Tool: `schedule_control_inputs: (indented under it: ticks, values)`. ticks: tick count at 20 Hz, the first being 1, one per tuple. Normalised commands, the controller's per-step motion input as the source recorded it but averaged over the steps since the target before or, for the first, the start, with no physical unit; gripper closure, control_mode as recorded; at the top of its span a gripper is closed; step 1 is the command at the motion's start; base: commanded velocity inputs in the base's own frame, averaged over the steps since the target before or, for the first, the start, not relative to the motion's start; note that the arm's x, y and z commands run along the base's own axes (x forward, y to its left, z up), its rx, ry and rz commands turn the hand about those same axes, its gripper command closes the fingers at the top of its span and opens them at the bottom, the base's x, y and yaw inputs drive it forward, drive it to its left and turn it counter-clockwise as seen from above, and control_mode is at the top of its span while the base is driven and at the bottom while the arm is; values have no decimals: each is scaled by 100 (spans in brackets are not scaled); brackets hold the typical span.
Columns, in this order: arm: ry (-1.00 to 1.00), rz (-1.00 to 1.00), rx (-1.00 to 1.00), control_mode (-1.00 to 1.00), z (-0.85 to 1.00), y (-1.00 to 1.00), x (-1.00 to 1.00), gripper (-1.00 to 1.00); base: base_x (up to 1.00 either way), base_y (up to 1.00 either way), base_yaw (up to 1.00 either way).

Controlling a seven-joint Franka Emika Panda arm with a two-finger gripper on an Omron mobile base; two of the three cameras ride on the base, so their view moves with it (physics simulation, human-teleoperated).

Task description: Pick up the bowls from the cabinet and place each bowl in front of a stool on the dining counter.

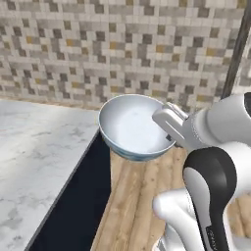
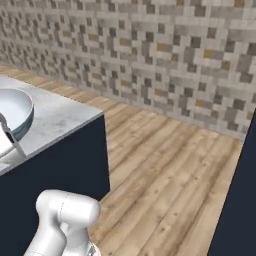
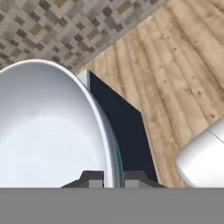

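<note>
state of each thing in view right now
white bowl: empty, upright, lifted, rim pinched between the jaws
gripper: shut on the bowl's rim
dining counter: marble corner bare, bowl not yet set down on it

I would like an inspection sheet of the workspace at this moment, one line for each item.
Surface: marble dining counter, navy base, bare where visible.
Job's things: white bowl with blue-teal outside, held in the air near the counter's corner.
Clutter: nothing seen.
Grippers: gripper shut on the bowl's rim, one finger inside, one outside.
Cables: nothing seen.
Surroundings: mosaic tile wall, wooden floor.
</note>
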Motion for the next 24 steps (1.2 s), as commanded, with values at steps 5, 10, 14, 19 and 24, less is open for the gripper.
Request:
schedule_control_inputs:
  ticks: [5, 10, 14, 19, 24]
  values:
    - [0, 0, 0, 100, 0, 0, 0, 100, 31, -20, 79]
    - [0, 0, 0, 100, 0, 0, 0, 100, 11, -21, 79]
    - [0, 0, 0, 100, 0, 0, 0, 100, 2, -31, 74]
    - [0, 0, 0, 100, 0, 0, 0, 100, 0, -31, 75]
    - [0, 0, 0, 100, 0, 0, 0, 100, -6, -20, 76]
